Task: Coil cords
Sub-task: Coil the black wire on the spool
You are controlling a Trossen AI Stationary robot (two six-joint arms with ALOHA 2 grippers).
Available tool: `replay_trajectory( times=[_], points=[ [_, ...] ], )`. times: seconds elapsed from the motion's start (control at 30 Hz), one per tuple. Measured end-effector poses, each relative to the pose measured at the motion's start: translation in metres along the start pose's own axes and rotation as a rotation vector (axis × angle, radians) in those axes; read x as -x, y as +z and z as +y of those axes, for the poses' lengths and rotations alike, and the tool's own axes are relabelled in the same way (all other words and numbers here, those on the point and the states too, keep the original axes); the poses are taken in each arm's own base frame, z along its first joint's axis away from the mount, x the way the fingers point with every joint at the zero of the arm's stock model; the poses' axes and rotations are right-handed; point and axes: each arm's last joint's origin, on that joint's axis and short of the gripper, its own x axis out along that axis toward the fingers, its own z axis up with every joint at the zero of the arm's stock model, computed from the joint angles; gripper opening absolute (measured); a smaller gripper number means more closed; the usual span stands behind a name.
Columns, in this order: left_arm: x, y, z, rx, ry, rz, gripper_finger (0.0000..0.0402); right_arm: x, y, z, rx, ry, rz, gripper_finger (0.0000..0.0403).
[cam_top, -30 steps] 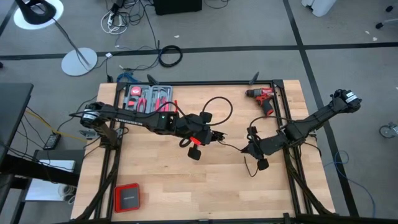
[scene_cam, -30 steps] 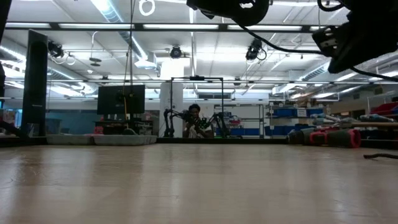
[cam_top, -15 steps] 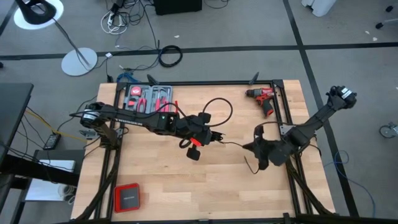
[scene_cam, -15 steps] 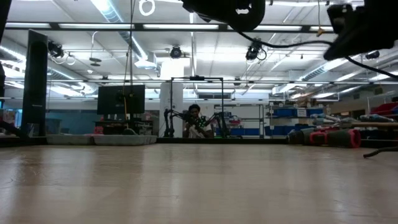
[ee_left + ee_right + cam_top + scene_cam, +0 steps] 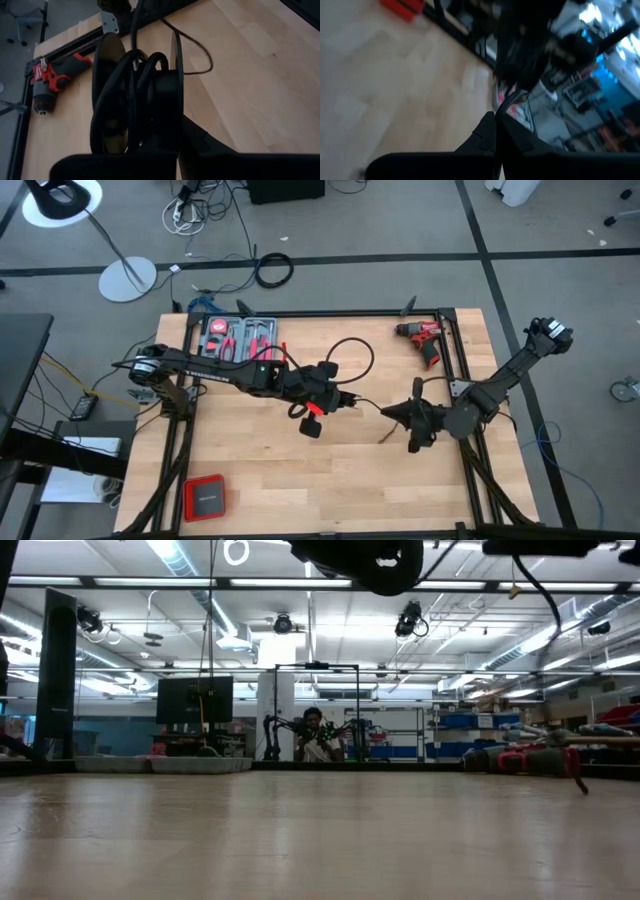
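High view: wooden table [image 5: 330,480] with red tray at front left, red drill [image 5: 425,338] parked at far right. Left pincer [image 5: 322,402] clamped on spool mid-table, right pincer [image 5: 402,411] pinched together on thin cord [image 5: 368,409], stretched between for winding.

A robotics lab or workshop in a large open hall. The wooden tabletop [image 5: 330,470] sits in a black metal frame on grey carpet tiles, with loose cables [image 5: 272,270] lying on the floor beyond its far edge. A red drill [image 5: 424,338] lies near the far right corner, a case of hand tools [image 5: 238,338] near the far left. Behind the tabletop, the low view shows strip ceiling lights [image 5: 190,580], a monitor [image 5: 195,698], storage shelving [image 5: 480,730] and another robot rig with a person [image 5: 313,735] at it.
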Motion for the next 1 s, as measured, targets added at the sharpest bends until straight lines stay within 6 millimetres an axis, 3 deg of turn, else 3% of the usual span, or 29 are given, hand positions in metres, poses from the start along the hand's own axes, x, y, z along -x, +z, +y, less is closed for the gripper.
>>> replay_trajectory(
  times=[0.3, 0.47, 1.0],
  points=[
    [0.0, -0.001, 0.0, 0.01, -0.001, 0.007, 0.0, -0.005, 0.018, -0.015, 0.072, 0.008, -0.221, 0.0002],
    [0.0, 0.001, -0.001, 0.034, -0.051, -0.019, 0.0, -0.02, 0.01, -0.027, 0.187, 0.022, -0.228, 0.0002],
    [0.001, 0.001, -0.006, 0.079, -0.211, -0.055, 0.0, -0.057, -0.016, -0.07, 0.204, 0.084, -0.327, 0.0002]
  ],
)
